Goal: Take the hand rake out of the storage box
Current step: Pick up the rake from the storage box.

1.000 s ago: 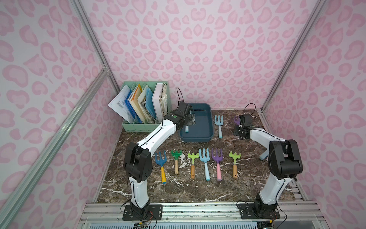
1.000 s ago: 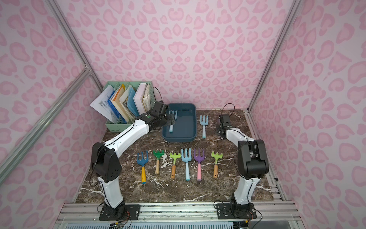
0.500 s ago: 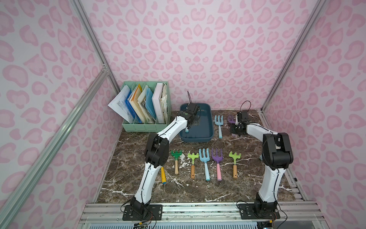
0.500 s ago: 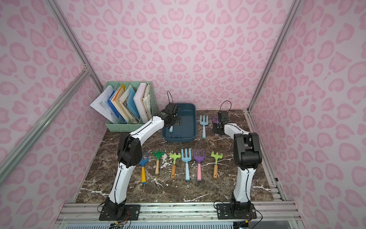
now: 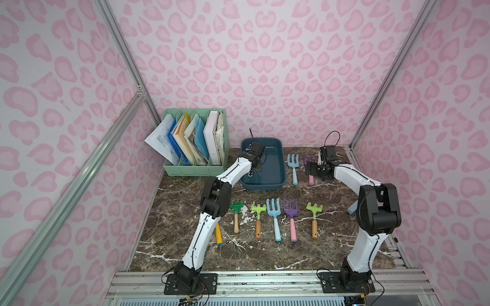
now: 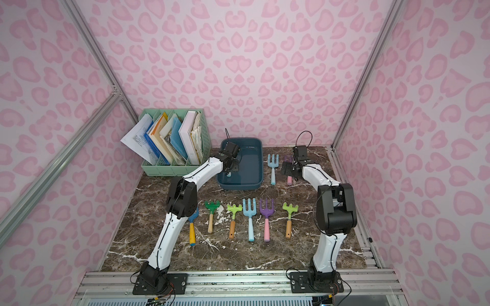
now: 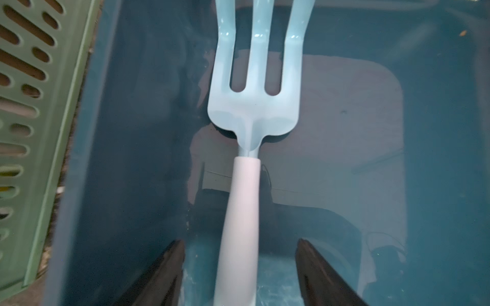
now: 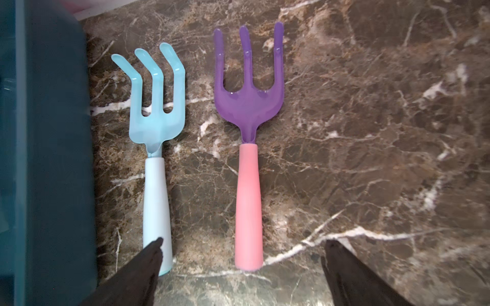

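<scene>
Teal plastic surrounds the left gripper (image 7: 240,241), which hangs low inside the storage box (image 7: 127,132). Its two black fingers (image 7: 169,265) are spread apart, one on each side of the pale handle of the hand rake (image 7: 253,106). Neither finger touches the handle in the left wrist view; the gripper is released and grasps nothing. The hand rake lies inside the box, its three light-blue tines pointing straight ahead of the gripper. Off to one side of the gripper, just beyond the box wall, stands the slotted green file rack (image 7: 34,106).

Across the box, the right gripper (image 8: 243,240) hovers over the marble table (image 8: 371,132), its jaws likewise wide and empty. Between its fingers and below them lies the pink handle of a purple rake (image 8: 249,106), tines pointing ahead of the gripper. A second blue rake (image 8: 157,119) lies parallel just beside it, between the purple one and the box's outer wall. One finger overlaps its handle end in the right wrist view, though contact cannot be judged. In both top views a row of garden tools (image 5: 274,220) lies behind both grippers, toward the arm bases, well apart from the box.
</scene>
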`<state>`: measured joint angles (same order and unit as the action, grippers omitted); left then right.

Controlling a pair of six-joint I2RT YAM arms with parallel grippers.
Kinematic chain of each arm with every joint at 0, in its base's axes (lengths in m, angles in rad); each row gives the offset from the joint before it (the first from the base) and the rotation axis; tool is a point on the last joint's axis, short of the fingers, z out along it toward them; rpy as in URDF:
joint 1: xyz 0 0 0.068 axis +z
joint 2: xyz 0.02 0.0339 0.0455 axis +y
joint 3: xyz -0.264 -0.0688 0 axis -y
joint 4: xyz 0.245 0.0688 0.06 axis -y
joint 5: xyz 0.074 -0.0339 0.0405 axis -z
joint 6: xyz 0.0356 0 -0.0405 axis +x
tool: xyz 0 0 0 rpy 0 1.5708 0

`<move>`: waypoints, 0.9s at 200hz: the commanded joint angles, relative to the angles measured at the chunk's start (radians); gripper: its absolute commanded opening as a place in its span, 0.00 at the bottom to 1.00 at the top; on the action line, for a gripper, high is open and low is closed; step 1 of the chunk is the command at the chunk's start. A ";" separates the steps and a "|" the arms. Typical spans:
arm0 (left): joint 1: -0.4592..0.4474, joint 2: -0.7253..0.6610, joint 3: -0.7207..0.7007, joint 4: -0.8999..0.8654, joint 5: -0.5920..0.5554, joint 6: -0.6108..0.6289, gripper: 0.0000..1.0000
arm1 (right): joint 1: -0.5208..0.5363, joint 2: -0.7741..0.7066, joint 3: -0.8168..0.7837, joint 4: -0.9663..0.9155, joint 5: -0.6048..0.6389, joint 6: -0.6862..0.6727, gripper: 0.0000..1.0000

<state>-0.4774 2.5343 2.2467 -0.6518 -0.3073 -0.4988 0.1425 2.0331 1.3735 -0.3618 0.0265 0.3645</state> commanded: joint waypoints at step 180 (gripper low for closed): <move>-0.016 -0.597 -0.451 -0.027 -0.059 0.042 0.00 | 0.006 -0.178 -0.137 0.056 0.005 0.053 0.98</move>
<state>-0.4973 2.1662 2.0373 -0.7269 -0.2760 -0.4679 0.1486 1.8915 1.2610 -0.3374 0.0200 0.3977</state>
